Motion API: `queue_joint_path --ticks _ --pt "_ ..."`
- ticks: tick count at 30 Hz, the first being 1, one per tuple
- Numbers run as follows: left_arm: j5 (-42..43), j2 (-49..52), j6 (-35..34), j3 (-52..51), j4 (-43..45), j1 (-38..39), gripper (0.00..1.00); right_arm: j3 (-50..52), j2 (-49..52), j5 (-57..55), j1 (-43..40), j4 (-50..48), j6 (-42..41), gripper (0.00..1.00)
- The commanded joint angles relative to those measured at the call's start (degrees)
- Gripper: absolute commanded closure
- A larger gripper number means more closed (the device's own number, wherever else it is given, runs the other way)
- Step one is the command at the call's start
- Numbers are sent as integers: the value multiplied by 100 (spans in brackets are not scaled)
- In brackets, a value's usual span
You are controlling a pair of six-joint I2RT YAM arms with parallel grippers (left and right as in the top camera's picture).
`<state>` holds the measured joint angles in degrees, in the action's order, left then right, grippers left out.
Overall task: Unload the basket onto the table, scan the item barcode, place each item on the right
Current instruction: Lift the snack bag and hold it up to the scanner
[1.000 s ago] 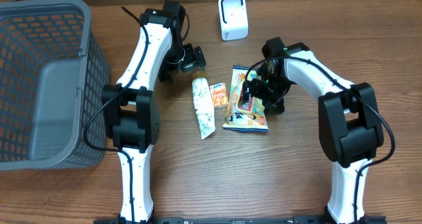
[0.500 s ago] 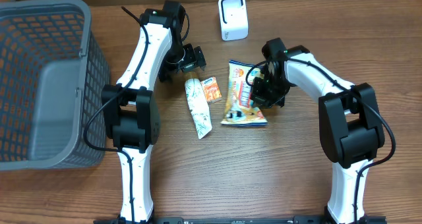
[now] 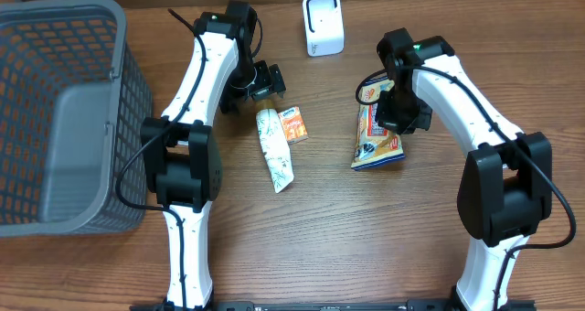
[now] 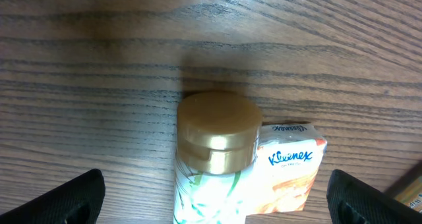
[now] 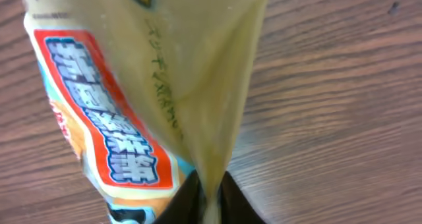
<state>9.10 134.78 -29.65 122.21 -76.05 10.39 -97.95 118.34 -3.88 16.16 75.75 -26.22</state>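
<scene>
Surface (image 3: 366, 247): brown wood grain; carries everything below.
Basket (image 3: 27, 91): grey mesh, far left, well apart from the goods.
Right arm (image 3: 457, 82): has swung to the right from where it stood a second ago. Right jaws narrow, pinched midway along the snack bag.
Left arm (image 3: 206, 69): unmoved over the last second. Left jaws wide, tips either side of the bottle cap, touching nothing.
Snack bag (image 3: 375, 146): the task item. A second ago it lay flat at centre, against the tissue pack. Now it hangs on edge from the right jaws, right of centre. Cannot tell whether its low end touches the wood.
Bag print (image 5: 132, 85): white East Asian characters on an orange-red band, thin grey script on the pale panel; not legible to me. No barcode shows in any view.
Bottle (image 3: 277, 151): pale with leaf print and a gold cap, lying at centre; its far end has shifted slightly left.
Scanner (image 3: 323, 24): white, upright, far centre, near the bag but apart from it.
Tissue pack (image 3: 292, 124): orange, reads "Kleenex"; nudged left, now touching the bottle.
Reading: pick looks done. Still ahead: find the barcode face and turn it to the scanner.
</scene>
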Motion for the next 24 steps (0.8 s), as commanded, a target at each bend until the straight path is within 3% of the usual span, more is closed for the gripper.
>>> queue_joint_path --ticks 1,3,14,20,24 --pt "-72 -105 -13 -24 4 -24 0 -118 -166 -120 -44 17 127 46" --pt "-72 -105 -13 -24 4 -24 0 -116 -166 -57 -44 9 398 0" --pt "-72 -105 -13 -24 4 -26 0 647 -153 501 57 -881 -297 0" --pt "-72 -105 -13 -24 4 -24 0 737 -153 -1635 826 -1130 -293 0" --pt "-72 -105 -13 -24 4 -24 0 761 -146 -1947 933 -1473 -293 0"
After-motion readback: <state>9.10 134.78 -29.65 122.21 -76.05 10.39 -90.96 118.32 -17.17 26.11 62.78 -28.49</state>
